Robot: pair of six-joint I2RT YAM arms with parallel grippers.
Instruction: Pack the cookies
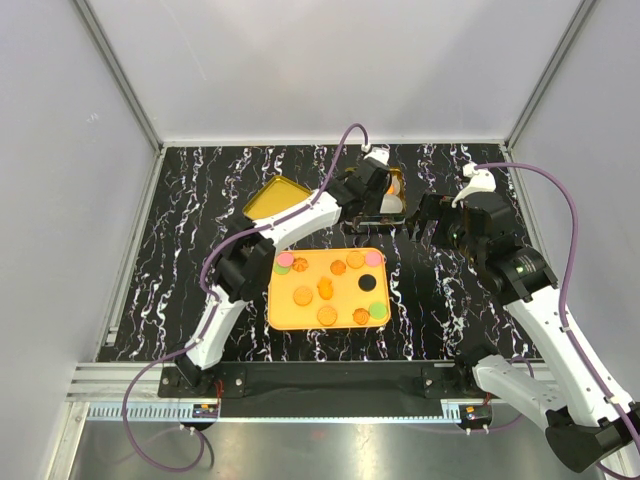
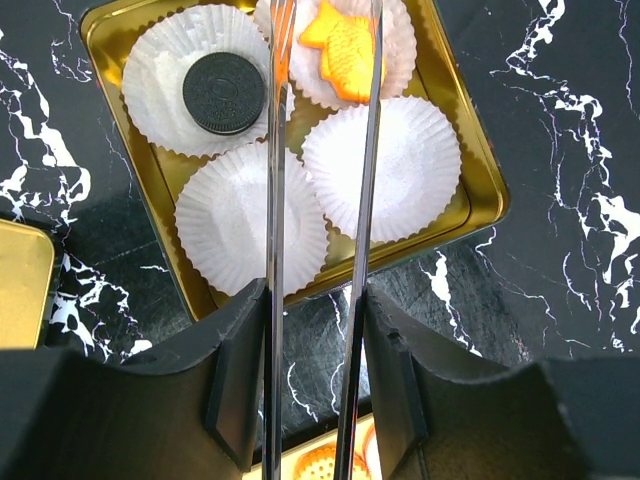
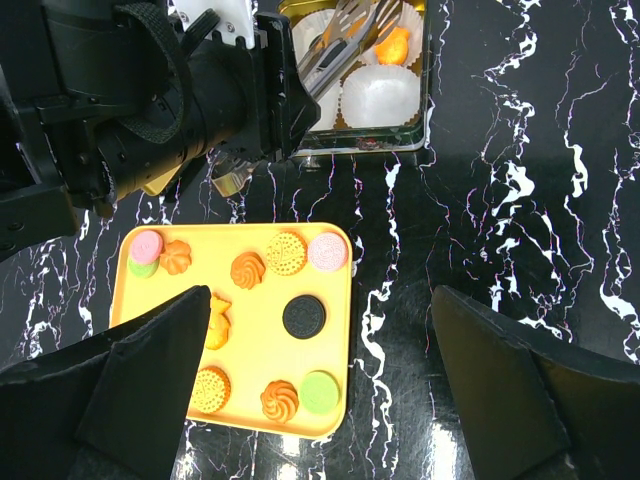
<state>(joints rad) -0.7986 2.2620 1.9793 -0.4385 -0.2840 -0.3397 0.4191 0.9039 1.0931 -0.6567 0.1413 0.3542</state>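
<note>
Tongs (image 2: 274, 200) in left fingers (image 2: 235, 380), tips over fish cookie (image 2: 345, 45), gold tin (image 2: 475, 150)

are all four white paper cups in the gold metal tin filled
No, two white paper cups in the gold metal tin hold nothing.

Lab test cell, white panels (image 1: 330, 60), aluminium frame (image 1: 120, 75)

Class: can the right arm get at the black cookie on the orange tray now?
Probably yes: its tool is open, the black cookie lies clear of its neighbours, and the left arm works over the tin.
</note>
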